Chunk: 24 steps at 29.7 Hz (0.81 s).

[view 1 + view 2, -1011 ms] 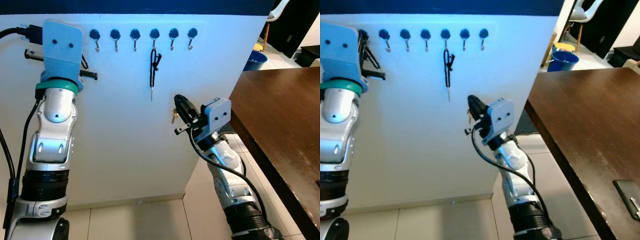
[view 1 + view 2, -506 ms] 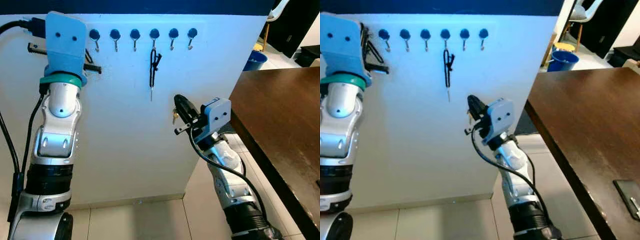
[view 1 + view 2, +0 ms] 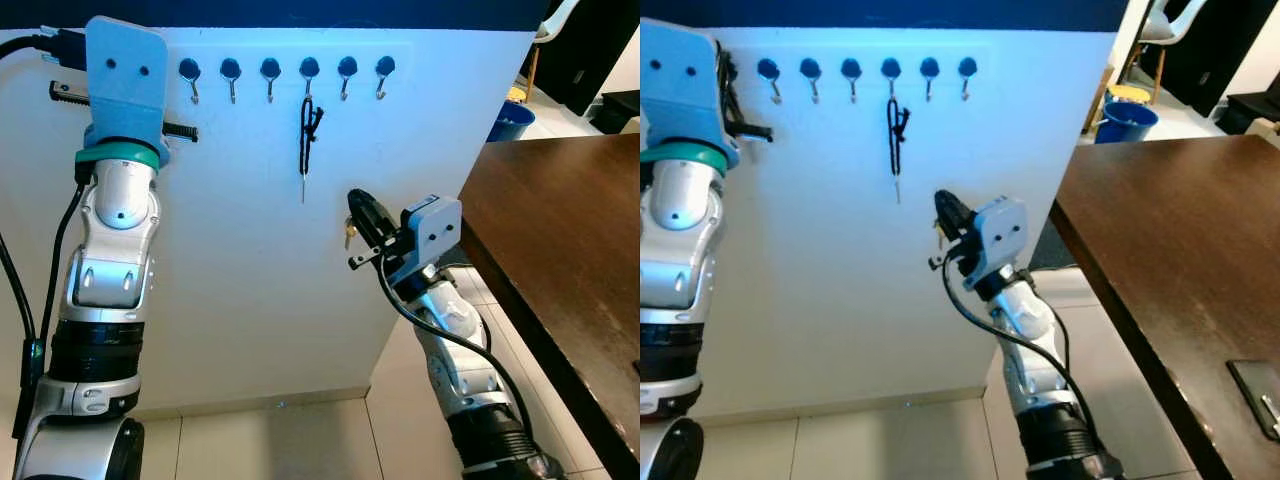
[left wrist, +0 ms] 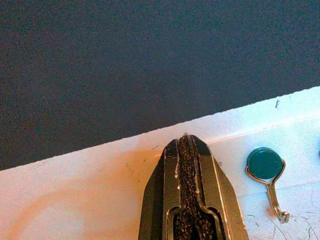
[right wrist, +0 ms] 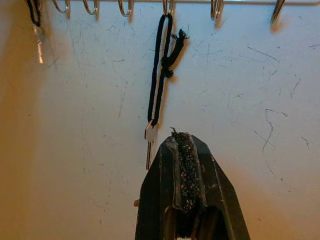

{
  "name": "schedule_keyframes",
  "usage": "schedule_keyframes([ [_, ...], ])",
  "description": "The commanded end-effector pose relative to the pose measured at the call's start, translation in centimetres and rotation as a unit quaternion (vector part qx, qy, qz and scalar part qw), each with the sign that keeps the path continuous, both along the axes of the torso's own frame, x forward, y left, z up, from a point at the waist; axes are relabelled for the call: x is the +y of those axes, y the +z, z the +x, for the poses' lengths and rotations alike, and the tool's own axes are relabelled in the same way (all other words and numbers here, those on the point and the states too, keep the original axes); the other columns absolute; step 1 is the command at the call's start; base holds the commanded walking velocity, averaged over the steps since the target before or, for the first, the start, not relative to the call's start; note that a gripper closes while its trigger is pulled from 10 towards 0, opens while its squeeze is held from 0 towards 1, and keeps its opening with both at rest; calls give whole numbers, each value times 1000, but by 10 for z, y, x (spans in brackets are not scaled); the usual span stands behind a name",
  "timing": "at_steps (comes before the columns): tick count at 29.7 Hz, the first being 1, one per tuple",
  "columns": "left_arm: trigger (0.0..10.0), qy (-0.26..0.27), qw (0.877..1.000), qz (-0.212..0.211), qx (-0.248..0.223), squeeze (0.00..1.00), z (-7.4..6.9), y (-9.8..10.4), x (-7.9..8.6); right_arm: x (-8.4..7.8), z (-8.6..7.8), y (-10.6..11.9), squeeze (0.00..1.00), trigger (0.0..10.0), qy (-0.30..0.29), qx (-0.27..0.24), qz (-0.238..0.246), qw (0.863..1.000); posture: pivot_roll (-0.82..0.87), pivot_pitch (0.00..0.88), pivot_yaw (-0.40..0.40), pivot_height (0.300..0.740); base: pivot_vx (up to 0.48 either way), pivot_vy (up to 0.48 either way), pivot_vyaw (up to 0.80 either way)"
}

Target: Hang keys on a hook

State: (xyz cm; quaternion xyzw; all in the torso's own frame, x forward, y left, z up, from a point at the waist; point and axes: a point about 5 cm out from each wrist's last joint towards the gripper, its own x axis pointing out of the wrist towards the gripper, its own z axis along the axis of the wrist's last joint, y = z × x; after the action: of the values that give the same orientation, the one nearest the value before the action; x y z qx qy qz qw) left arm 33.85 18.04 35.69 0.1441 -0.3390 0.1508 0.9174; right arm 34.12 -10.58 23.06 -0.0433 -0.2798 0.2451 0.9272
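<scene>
Hanging from 4th hook, key; both claws pressed together, each holding a key.

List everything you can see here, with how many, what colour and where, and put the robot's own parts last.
White board: one, white, upright straight ahead.
Hooks: a row, metal on blue round mounts, along the board's top.
Key on a black cord: one, silver key, black loop, hanging from a hook in that row.
Table: one, dark brown wood, to the right.
Blue bin: one, blue, on the floor past the board's right edge.
Floor tiles: pale, below the board.
Left gripper: black fingers, shut on a key, raised at the board's top left beside a hook.
Right gripper: black fingers, shut on a key, just below the hanging key.
</scene>
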Motion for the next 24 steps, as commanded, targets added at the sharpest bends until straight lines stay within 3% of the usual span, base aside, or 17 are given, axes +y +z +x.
schedule_keyframes([
  [1,10000,8,1000,-1,-6,0,0,3,3,2,-1,-2,0,10000,3,-1,-1,1000,113,88,85,740,0,0,0],
  [15,10000,13,1000,-2,4,0,4,-2,3,1,-1,-2,0,10000,3,0,-1,1000,110,96,86,740,0,0,0],
  [24,10000,7,999,-6,-34,0,-10,8,6,0,0,-1,0,10000,1,0,-1,1000,110,97,70,740,0,0,0],
])
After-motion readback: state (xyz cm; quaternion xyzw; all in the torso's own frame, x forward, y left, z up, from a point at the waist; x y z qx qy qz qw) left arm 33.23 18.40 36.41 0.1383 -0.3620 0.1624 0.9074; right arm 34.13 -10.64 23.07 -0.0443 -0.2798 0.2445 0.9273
